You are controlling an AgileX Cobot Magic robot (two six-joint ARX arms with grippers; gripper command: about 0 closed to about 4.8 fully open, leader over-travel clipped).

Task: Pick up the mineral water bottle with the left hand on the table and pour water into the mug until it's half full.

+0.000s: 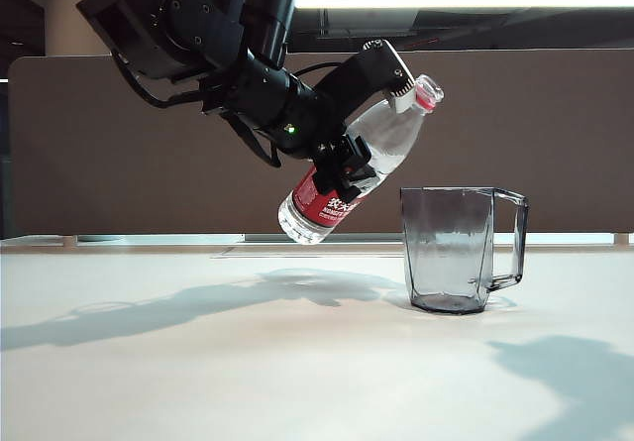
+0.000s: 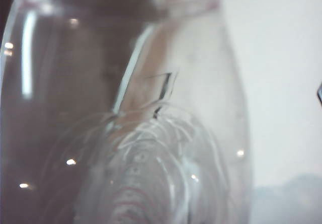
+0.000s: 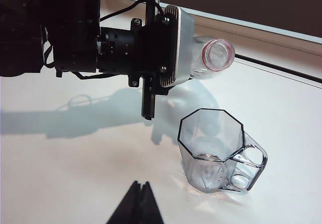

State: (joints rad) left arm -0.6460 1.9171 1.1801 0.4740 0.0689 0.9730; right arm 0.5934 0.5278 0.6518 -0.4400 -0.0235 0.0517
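Near the middle of the exterior view the left hand [image 1: 342, 168], a bulky black robot gripper with cables, a silver-grey plate and a small green light, is clamped around the middle of the mineral water bottle [image 1: 357, 164], a tall clear plastic bottle with a red neck ring and a red-and-white label. The bottle is held in the air above the wide white table [image 1: 198, 362], tilted with its base low and to the left and its open mouth raised toward the right. No cap shows on the mouth in the right wrist view, and no stream is leaving it. To its right stands the mug [image 1: 451, 248], a transparent smoky-grey faceted mug with a squared handle, upright on the table with the handle turned away from the bottle; it looks empty, though a thin film at the bottom cannot be ruled out. The step in hand seems to be the tipping of the bottle over the rim. The mouth sits above and just right of the near rim, so it should probably come a little further over the opening before the neck drops below level. The roll should be slow, since the first gush could overshoot the far wall, and the level should be watched through the clear wall. The right gripper [image 3: 136, 204] hangs well off from the mug, its dark fingertips pressed together, idle.
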